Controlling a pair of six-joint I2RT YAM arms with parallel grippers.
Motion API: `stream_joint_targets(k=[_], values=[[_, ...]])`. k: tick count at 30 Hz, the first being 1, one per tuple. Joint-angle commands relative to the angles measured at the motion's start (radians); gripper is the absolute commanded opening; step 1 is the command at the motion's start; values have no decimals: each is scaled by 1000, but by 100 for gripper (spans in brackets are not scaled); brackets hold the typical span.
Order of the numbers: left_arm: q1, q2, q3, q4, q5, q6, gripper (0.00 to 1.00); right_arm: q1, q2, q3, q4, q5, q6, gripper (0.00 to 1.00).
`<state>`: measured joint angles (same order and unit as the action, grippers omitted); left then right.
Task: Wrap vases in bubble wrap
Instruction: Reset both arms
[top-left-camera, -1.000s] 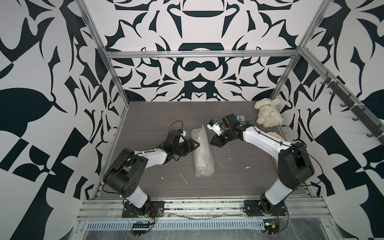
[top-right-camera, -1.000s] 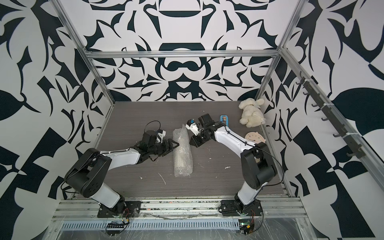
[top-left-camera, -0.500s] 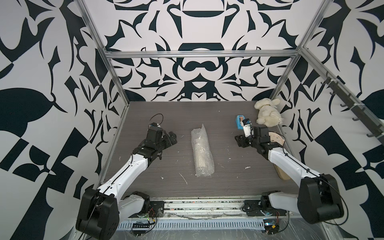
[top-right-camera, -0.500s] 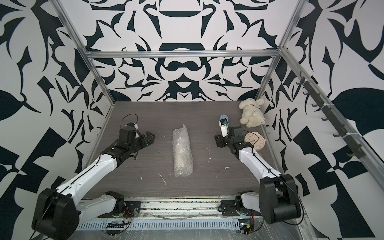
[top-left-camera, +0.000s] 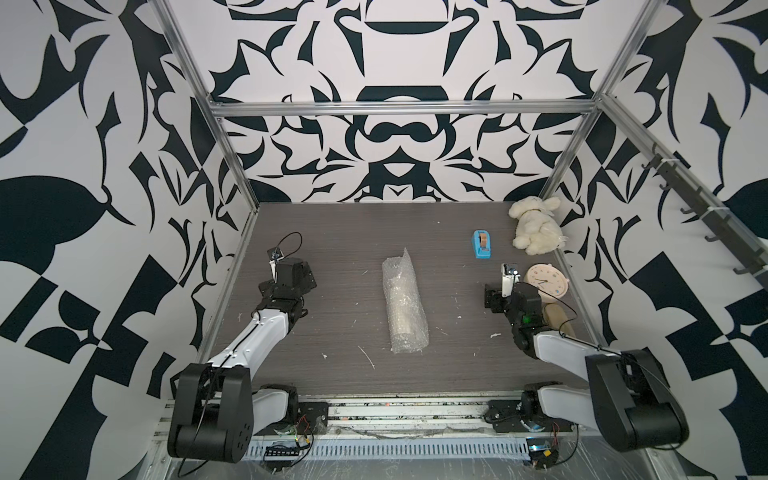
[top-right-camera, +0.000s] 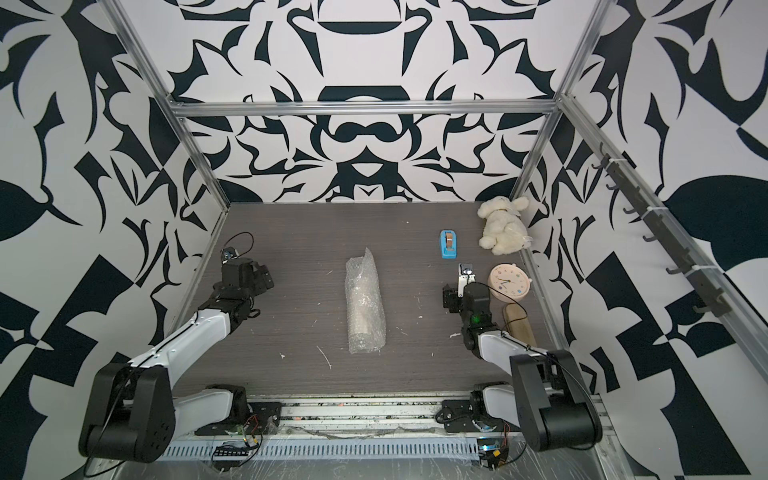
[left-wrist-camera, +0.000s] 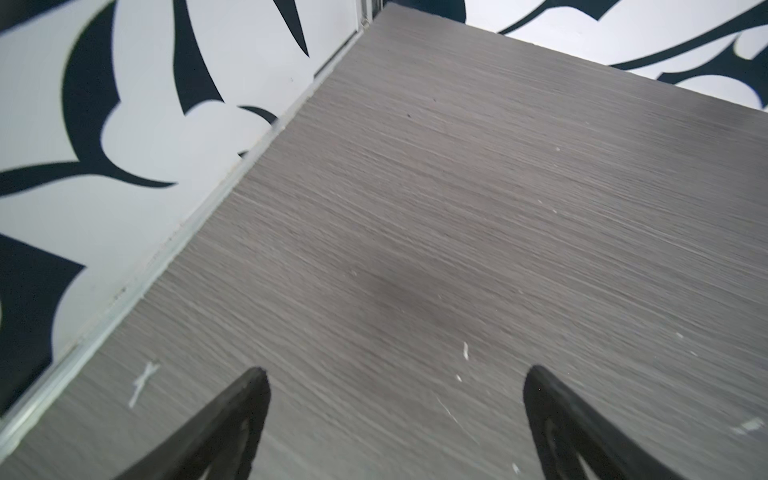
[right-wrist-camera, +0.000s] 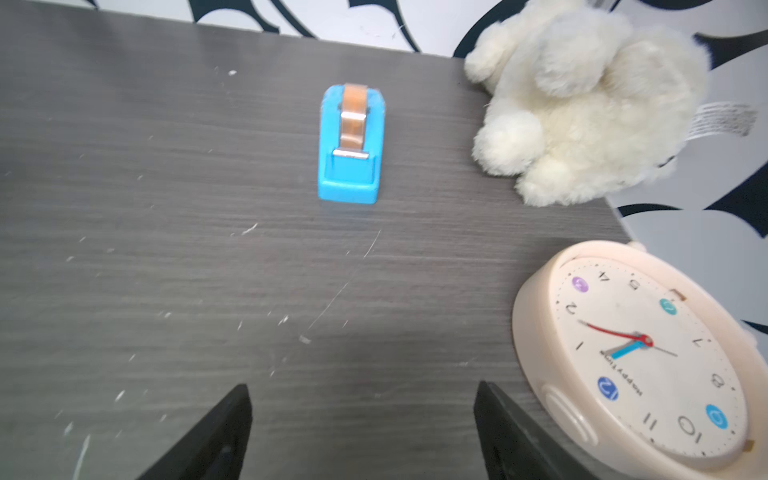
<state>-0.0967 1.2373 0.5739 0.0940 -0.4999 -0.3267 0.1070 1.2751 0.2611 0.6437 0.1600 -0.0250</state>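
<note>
The bubble wrap (top-left-camera: 400, 271) lies rolled into a long bundle at the middle of the table, seen in both top views. The vase (top-left-camera: 403, 309) shows only as a pale cylinder through the wrap (top-right-camera: 365, 307). My left gripper (left-wrist-camera: 395, 376) is open over bare table near the left wall, well left of the bundle, and holds nothing. My right gripper (right-wrist-camera: 362, 392) is open too, low over the table right of the bundle, beside the pink clock. In a top view the left gripper (top-left-camera: 293, 272) and right gripper (top-left-camera: 496, 293) both stand apart from the bundle.
A blue tape dispenser (right-wrist-camera: 351, 145) stands ahead of the right gripper, with a white plush toy (right-wrist-camera: 582, 104) in the far right corner. The round pink clock (right-wrist-camera: 640, 353) lies close to the right fingers. A tan wooden object (top-left-camera: 559, 318) lies by the right wall.
Both arms have drawn back from the wrapped bundle toward their own sides of the table, and both grippers have opened. The bundle has stayed in place.
</note>
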Motion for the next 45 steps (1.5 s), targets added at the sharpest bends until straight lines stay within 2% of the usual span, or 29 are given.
stream_joint_targets(k=[1, 2, 3, 4, 5, 7, 8, 10, 11, 12, 14, 15, 16, 17, 19, 22, 24, 27, 41, 43, 45], values=[[71, 73, -128, 304, 34, 68, 100, -4, 36, -8, 231, 64, 18, 88], [99, 91, -152, 412, 59, 78, 100, -14, 62, -4, 243, 54, 29, 89], [110, 81, -140, 391, 90, 81, 100, -21, 95, -13, 302, 44, 34, 89], [118, 90, -161, 489, 120, 115, 100, -21, 147, -32, 390, -1, 34, 89], [121, 112, -182, 584, 158, 169, 100, -23, 193, -41, 439, -13, 29, 89], [138, 193, -193, 690, 200, 185, 100, -25, 278, -38, 538, -53, 19, 89], [143, 237, -204, 745, 215, 180, 99, -25, 280, -14, 485, -65, 7, 89], [144, 371, -259, 1033, 188, 203, 100, -23, 273, 51, 338, -69, -2, 100], [145, 333, -247, 949, 198, 181, 100, -24, 278, 79, 291, -38, 12, 100], [149, 276, -200, 749, 217, 155, 100, -27, 278, 110, 235, -28, 31, 100], [157, 345, -234, 936, 210, 180, 100, -26, 279, 102, 250, -8, 31, 100], [157, 335, -228, 912, 212, 173, 99, -26, 277, 101, 250, -5, 33, 100], [155, 294, -202, 788, 220, 162, 100, -27, 274, 98, 249, -7, 34, 100], [155, 289, -202, 772, 221, 158, 100, -27, 273, 95, 255, -9, 32, 100], [154, 333, -238, 926, 212, 175, 100, -27, 272, 93, 257, -10, 30, 100], [152, 292, -207, 792, 222, 167, 100, -26, 272, 93, 257, -11, 30, 100], [152, 318, -222, 866, 217, 174, 100, -26, 272, 93, 257, -11, 30, 100], [152, 301, -214, 819, 220, 172, 100, -27, 273, 95, 254, -11, 30, 100], [150, 308, -204, 811, 218, 173, 99, -30, 275, 98, 255, -35, 25, 100], [150, 297, -236, 858, 225, 176, 100, -34, 268, 77, 282, -37, 26, 100], [150, 290, -350, 1056, 240, 178, 100, -33, 259, -25, 445, -81, 12, 100]])
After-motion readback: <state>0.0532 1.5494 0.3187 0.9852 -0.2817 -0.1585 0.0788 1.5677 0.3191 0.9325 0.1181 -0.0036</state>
